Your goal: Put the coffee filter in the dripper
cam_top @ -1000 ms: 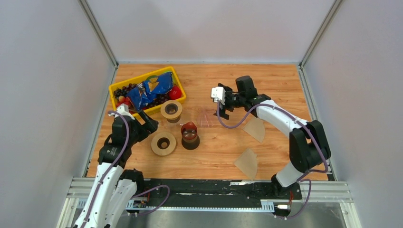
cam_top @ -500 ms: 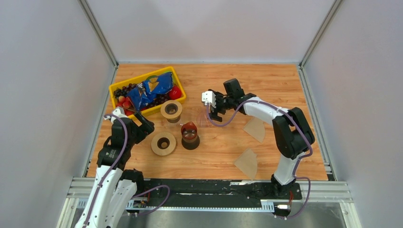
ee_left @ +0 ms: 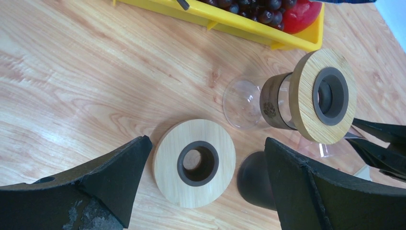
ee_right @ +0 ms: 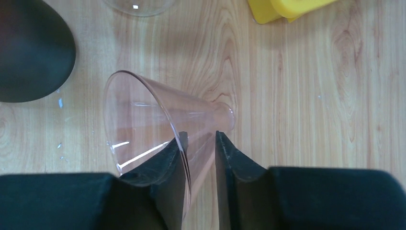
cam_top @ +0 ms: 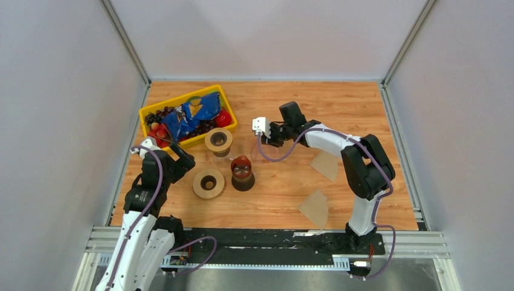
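Right gripper (ee_right: 200, 136) is pinching the dripper (ee_right: 143, 110) wall (cone lying sideways, mouth facing the desk's (cam_top: 363, 109) near edge); nearest filter (cam_top: 325, 165) is lying rightward, by this arm; left gripper (ee_left: 208, 148) spread

A robotics lab test cell. A wooden desk (cam_top: 363, 103) is boxed in on the left, right and far sides by plain pale panels (cam_top: 60, 121) set in metal framing. Two white-and-black robot arms, the left arm (cam_top: 145, 188) and the right arm (cam_top: 339, 142), are bolted to an aluminium rail (cam_top: 267, 250) along the near edge. Exposed cables (cam_top: 200, 241) loop beside their bases.
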Tool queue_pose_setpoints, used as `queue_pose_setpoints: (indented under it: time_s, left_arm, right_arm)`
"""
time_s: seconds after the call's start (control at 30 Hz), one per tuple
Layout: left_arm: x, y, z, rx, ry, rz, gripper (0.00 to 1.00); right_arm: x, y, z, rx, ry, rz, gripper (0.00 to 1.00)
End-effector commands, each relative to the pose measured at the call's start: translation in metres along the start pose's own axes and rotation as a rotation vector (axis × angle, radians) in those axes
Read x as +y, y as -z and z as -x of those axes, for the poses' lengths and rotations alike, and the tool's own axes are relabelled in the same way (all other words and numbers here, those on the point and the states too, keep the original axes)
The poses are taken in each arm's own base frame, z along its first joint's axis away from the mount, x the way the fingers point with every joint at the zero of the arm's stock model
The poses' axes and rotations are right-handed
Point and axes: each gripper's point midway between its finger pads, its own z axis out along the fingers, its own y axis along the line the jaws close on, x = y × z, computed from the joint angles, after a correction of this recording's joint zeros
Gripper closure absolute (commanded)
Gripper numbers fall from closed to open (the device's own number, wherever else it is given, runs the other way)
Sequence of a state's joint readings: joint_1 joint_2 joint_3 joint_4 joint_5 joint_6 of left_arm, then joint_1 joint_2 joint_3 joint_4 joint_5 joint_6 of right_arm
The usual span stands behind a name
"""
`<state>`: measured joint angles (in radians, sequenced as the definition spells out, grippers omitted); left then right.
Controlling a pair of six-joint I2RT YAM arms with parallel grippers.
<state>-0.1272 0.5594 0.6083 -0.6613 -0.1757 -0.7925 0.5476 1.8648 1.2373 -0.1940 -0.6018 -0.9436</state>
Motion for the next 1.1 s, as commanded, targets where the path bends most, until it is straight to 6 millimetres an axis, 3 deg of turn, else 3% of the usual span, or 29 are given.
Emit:
queue_pose_setpoints:
  time_s: [0.0, 0.3, 0.47, 0.6, 0.83, 1.07]
  left_arm:
    - [0.005, -0.004, 0.009, -0.051, 0.021, 0.034, 0.0]
    - [0.005, -0.006, 0.025, -0.113, 0.017, 0.059, 0.0]
    - [0.009, -0.003, 0.043, -0.162, 0.016, 0.118, 0.0]
    - [-0.002, -0.003, 0.048, -0.15, -0.002, 0.088, 0.0]
    - [-0.02, -0.003, 0.047, -0.152, 0.006, -0.016, 0.0]
    - [-0.045, -0.004, 0.028, -0.071, 0.009, -0.172, 0.0]
  right_arm:
    - [-0.022, 0.001, 0.024, -0.053, 0.003, -0.051, 0.76]
    - [-0.043, 0.032, 0.058, -0.083, -0.123, -0.163, 0.91]
    - [-0.049, 0.056, 0.08, -0.116, -0.237, -0.234, 0.93]
    - [-0.053, 0.075, 0.076, -0.086, -0.357, -0.337, 0.94]
    - [-0.037, 0.114, 0.081, -0.112, -0.51, -0.441, 0.94]
    - [-0.021, 0.143, 0.086, -0.14, -0.577, -0.501, 0.93]
